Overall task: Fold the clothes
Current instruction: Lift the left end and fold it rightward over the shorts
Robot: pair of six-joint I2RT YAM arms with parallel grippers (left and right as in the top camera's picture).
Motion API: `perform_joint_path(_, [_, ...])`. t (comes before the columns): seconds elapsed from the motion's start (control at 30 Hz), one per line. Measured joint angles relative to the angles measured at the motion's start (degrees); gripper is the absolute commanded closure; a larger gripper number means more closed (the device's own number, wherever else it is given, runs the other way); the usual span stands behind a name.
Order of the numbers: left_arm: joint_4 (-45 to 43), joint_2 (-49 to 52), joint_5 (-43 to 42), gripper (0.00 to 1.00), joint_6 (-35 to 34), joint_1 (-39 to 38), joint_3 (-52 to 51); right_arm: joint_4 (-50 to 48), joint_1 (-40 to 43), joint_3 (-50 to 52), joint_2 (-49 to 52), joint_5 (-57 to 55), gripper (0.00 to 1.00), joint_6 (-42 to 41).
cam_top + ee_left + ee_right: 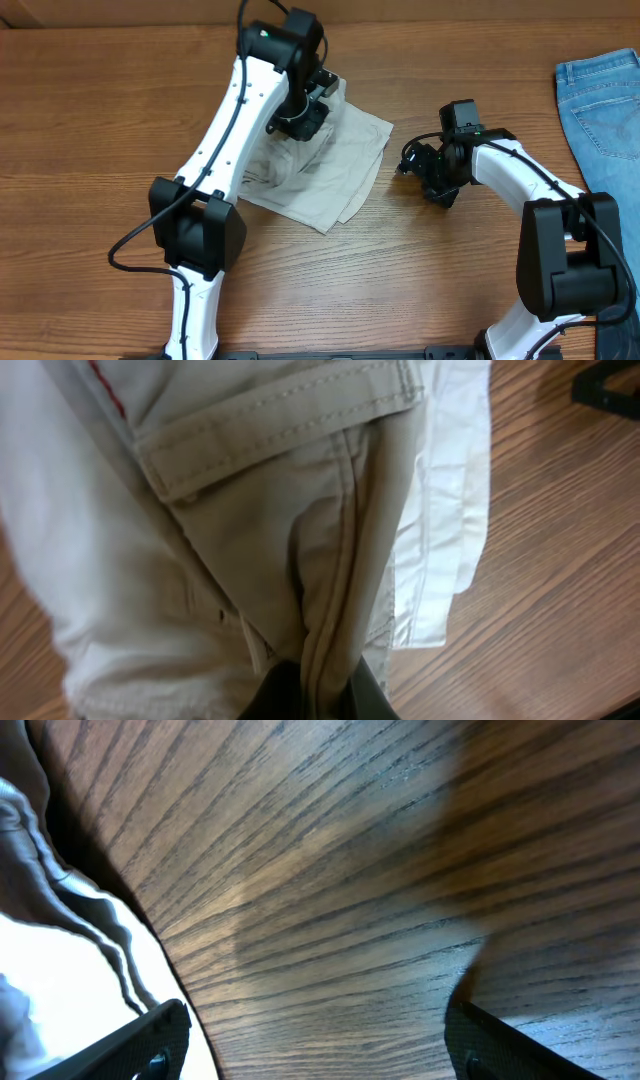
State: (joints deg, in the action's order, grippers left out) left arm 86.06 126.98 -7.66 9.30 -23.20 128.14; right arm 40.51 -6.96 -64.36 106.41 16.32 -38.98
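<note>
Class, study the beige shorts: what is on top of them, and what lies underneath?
The left hand holds up the shorts near their far edge, pinching a fold. Around them the wooden table shows; anything beneath the cloth is covered.

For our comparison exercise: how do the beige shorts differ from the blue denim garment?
The beige shorts are pale; the blue denim garment is darker. The shorts lie mid-table, pinched by the left gripper; the denim lies untouched at the right edge. Both rest on the wooden table.

2 white arms (225, 120), black joints (200, 230), black cables (130, 238)
</note>
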Motion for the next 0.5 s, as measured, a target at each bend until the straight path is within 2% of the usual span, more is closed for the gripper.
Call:
perform_joint_path(0.03, [-0.8, 0.0, -0.3, 0.8, 0.0, -0.3, -0.9, 0.0, 0.0, 0.0, 0.0, 0.1, 0.14, 0.0])
perform_joint_path(0.1, [-2.2, 0.0, -0.7, 0.76, -0.3, -0.9, -2.3, 0.0, 0.0, 0.0, 0.0, 0.4, 0.14, 0.0])
perform_joint_path(0.17, [-3.7, 0.0, -1.1, 0.53, -0.4, -1.4, -3.5, 0.1, 0.0, 0.0, 0.0, 0.8, 0.14, 0.0])
perform_joint_path(0.23, [-5.2, 0.0, -1.6, 0.23, -0.5, -1.8, -4.4, 0.2, 0.0, 0.0, 0.0, 1.1, 0.13, 0.0])
perform_joint_path(0.27, [-5.9, 0.0, -1.8, 0.04, -0.4, -1.9, -4.6, 0.2, 0.0, 0.0, 0.0, 1.2, 0.13, 0.0])
perform_joint_path(0.3, [-6.4, 0.0, -2.1, 0.0, -0.3, -1.9, -4.7, 0.3, 0.0, 0.0, 0.0, 1.3, 0.12, 0.0])
perform_joint_path(0.5, [-7.0, 0.0, -4.1, 0.0, -0.4, -1.9, -4.7, 6.1, 0.2, -1.3, 0.1, 1.5, 0.1, 0.0])
